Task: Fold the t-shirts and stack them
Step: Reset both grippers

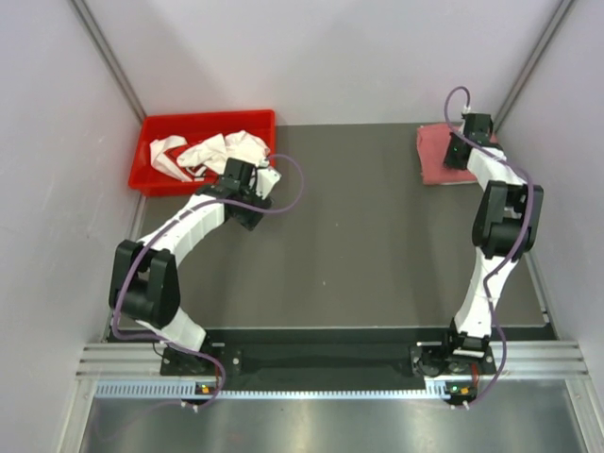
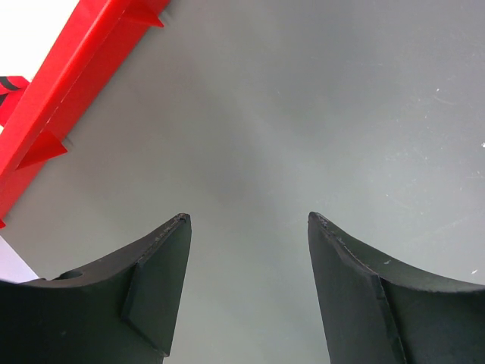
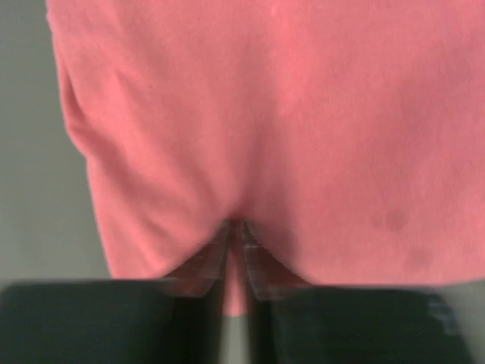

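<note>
Pinching a pucker of the pink t-shirt (image 3: 303, 114), the right gripper (image 3: 235, 225) has its fingers closed tight on the cloth; the shirt lies flat at the far right corner of the table (image 1: 359, 236). Across the table the left gripper (image 2: 250, 220) hangs open over bare surface just beside the red bin (image 1: 208, 117), which holds the crumpled white t-shirts (image 1: 212, 151).

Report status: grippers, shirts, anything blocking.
Left gripper open over table by red bin. Right gripper shut on pink t-shirt. White t-shirts crumpled in bin. Nothing blocking.
</note>
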Controlling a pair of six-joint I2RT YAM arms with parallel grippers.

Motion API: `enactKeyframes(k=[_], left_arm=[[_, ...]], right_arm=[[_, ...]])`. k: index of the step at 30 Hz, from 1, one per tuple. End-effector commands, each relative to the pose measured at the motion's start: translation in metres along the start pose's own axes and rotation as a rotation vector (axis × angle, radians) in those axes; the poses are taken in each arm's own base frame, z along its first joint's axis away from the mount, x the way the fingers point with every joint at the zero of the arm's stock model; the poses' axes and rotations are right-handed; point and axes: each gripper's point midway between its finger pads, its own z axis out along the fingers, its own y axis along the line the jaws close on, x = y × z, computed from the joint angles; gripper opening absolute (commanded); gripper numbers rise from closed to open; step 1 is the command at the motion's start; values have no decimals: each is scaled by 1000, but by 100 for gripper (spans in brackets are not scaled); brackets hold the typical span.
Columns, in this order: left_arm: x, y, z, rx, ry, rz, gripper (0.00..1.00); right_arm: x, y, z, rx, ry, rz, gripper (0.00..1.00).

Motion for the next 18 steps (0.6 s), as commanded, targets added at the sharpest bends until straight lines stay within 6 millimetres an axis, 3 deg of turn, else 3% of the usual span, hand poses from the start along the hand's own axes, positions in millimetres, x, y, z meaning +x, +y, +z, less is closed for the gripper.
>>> enactKeyframes(k=[1, 2, 3, 5, 6, 7, 8, 9, 10, 11, 12, 13, 15, 16, 17, 18], left_arm=[[-11, 5, -19, -14, -63, -12, 69], [-11, 4, -22, -13, -68, -15, 69], [-11, 4, -24, -12, -70, -19, 69], [-8, 5, -28, -28, -78, -44, 75], [-7, 6, -29, -39, -82, -54, 75], [4, 7, -26, -65, -60, -72, 75], [7, 9, -30, -77, -71, -80, 75], [8, 15, -30, -100, -97, -98, 75], [25, 10, -24, -97, -74, -111, 76], [26, 13, -29, -109, -106, -124, 76], [28, 18, -30, -125, -134, -145, 76], [42, 14, -30, -124, -138, -169, 77], [50, 14, -31, -118, -178, -207, 78], [60, 7, -30, -110, -183, -235, 78], [65, 7, -30, -126, -183, -261, 78], [69, 7, -30, -136, -185, -276, 78]], right_arm=[[-64, 15, -64, -22, -157, 2, 23], [-67, 17, -75, -25, -168, 1, 37], [-81, 22, -100, -39, -215, 3, 56], [-70, 19, -117, -9, -219, 18, 74], [-80, 22, -146, -13, -277, 48, 87], [-54, 16, -144, 10, -237, 72, 91], [-46, 16, -152, 6, -243, 99, 94], [-53, 20, -176, -20, -314, 144, 96], [-18, 18, -169, -20, -260, 165, 99], [-9, 20, -174, -34, -268, 175, 100], [-13, 27, -194, -67, -329, 192, 100], [16, 27, -188, -62, -284, 195, 99], [25, 38, -207, -96, -326, 188, 100], [46, 34, -204, -71, -306, 187, 100], [53, 33, -207, -66, -313, 188, 100], [55, 52, -222, -119, -351, 162, 100]])
